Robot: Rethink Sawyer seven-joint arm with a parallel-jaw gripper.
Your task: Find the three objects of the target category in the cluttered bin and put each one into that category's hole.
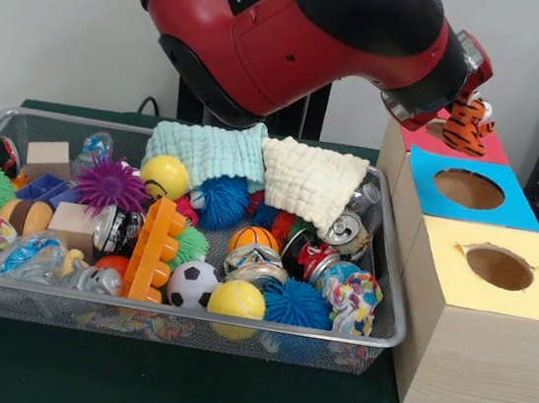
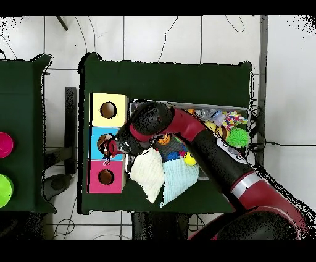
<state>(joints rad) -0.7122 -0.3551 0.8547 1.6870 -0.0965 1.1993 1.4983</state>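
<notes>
My gripper (image 1: 467, 116) is clamped on a striped tiger toy (image 1: 469, 125), held above the blue box. Beside that box sit pink and yellow (image 1: 535, 296) boxes, then the cluttered bin (image 1: 391, 277).

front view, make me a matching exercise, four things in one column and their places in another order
Things:
1. tiger toy
2. soccer ball
3. yellow-topped box
4. cream cloth

Places:
a. draped over the bin's far rim
b. nearest the camera in the row of boxes
c. held at the tool, above the blue-topped box
d. inside the wire bin, near its front edge

Pairs: 1-c, 2-d, 3-b, 4-a
</notes>
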